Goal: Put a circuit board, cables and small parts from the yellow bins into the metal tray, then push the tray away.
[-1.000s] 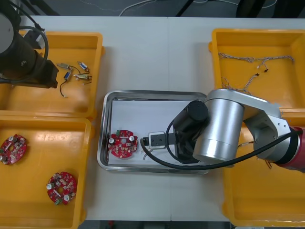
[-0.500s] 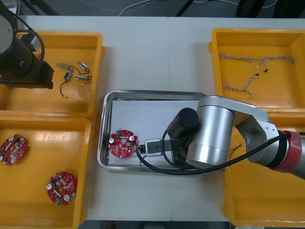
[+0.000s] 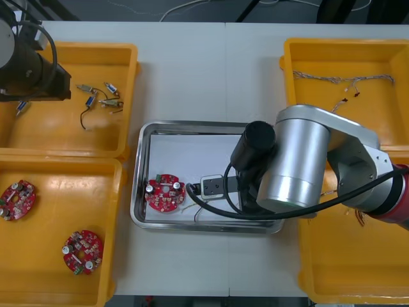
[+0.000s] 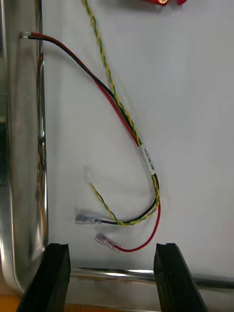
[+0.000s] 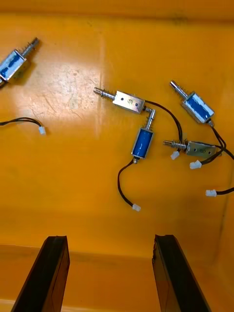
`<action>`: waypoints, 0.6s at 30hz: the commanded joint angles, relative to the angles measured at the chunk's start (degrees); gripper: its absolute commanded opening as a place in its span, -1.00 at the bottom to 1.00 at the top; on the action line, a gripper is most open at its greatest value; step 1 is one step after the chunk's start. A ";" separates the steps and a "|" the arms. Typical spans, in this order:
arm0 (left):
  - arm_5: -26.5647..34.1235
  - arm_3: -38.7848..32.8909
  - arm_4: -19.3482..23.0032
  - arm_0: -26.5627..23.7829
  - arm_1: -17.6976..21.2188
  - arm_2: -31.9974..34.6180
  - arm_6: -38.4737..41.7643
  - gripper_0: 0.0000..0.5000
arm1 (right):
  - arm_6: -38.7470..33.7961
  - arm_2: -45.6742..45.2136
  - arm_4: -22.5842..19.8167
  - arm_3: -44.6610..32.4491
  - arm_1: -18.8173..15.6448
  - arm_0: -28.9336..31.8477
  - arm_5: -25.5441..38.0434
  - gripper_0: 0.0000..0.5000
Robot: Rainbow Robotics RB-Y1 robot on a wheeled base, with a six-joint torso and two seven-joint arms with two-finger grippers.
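The metal tray (image 3: 204, 126), white inside, holds a round red circuit board (image 3: 165, 194) near its left end. My right arm reaches over the tray's right half. In the right wrist view, a red and yellow cable (image 4: 127, 126) lies loose on the tray's white floor beside the shiny wall (image 4: 22, 146). My right gripper (image 4: 112, 258) is open just short of the cable's ends, with nothing between its fingers. My left gripper (image 5: 111, 253) is open above the far left bin (image 3: 38, 134), a short way from several small metal parts (image 5: 130, 102) with black leads.
The near left bin (image 3: 57, 281) holds two more circuit boards (image 3: 17, 199). Twisted cables (image 3: 332, 96) lie in the far right bin (image 3: 383, 57). My right arm covers part of the near right bin (image 3: 345, 268). Small metal parts (image 3: 102, 96) are scattered in the far left bin.
My right gripper has opened and let go of the red and yellow cable, which now lies in the tray. The right arm shifted over the tray. The left arm drifted slightly toward the far edge.
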 commanded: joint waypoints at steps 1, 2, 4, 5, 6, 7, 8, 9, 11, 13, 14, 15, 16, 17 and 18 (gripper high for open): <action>-0.19 -0.77 -0.70 -0.02 -0.41 5.31 -2.59 1.00 | 0.64 -7.20 -2.95 -3.95 1.00 -1.50 4.24 1.00; -0.28 -0.77 -0.26 0.42 -0.24 6.19 -2.50 1.00 | 0.38 -8.87 -3.74 -4.22 1.00 -1.50 5.47 1.00; -0.19 -0.60 1.14 1.03 -0.06 8.04 -2.50 1.00 | -0.06 -11.86 -5.24 -4.48 0.82 -1.50 7.14 1.00; -0.28 -0.42 2.11 1.38 0.03 9.00 -2.50 1.00 | -1.47 -13.88 -6.38 -4.48 0.82 -1.41 8.37 1.00; -0.28 -0.42 2.55 1.56 0.03 9.35 -2.50 1.00 | -2.43 -14.85 -6.82 -4.48 0.74 -1.32 9.07 1.00; -0.19 -0.42 2.81 1.73 0.20 9.62 -2.50 1.00 | -4.19 -16.87 -7.61 -4.48 0.47 -1.15 10.13 1.00; -0.19 -0.42 2.81 1.91 0.38 9.62 -2.50 1.00 | -5.77 -18.71 -8.23 -4.57 0.12 -0.88 11.01 1.00; -0.28 -0.42 2.81 2.00 0.47 9.62 -2.50 1.00 | -6.57 -19.50 -8.31 -4.48 -0.06 -0.79 11.36 1.00; -0.19 -0.42 2.64 2.17 0.73 9.71 -2.59 1.00 | -10.08 -22.84 -8.49 -4.57 -0.93 0.08 12.15 1.00; -0.28 -0.42 2.64 2.35 0.99 9.71 -2.59 1.00 | -12.98 -25.31 -8.49 -4.48 -1.73 0.96 12.32 1.00; -0.19 -0.51 2.64 2.35 0.99 9.62 -2.68 1.00 | -14.48 -26.54 -8.49 -4.48 -2.25 1.49 12.41 1.00; -0.28 -0.51 2.55 2.35 1.17 9.71 -2.85 1.00 | -16.41 -28.21 -8.49 -4.48 -2.78 2.11 12.59 1.00; -0.19 -0.51 2.46 2.44 1.17 9.62 -3.12 1.00 | -18.17 -30.05 -8.49 -4.48 -3.40 2.90 12.59 1.00; -0.19 -0.51 2.46 2.44 1.26 9.62 -3.20 1.00 | -18.87 -31.02 -8.49 -4.48 -3.66 3.07 12.68 1.00; -0.28 -0.51 2.20 2.35 1.26 9.62 -4.08 1.00 | -20.36 -32.60 -8.49 -4.48 -4.19 3.78 12.76 1.00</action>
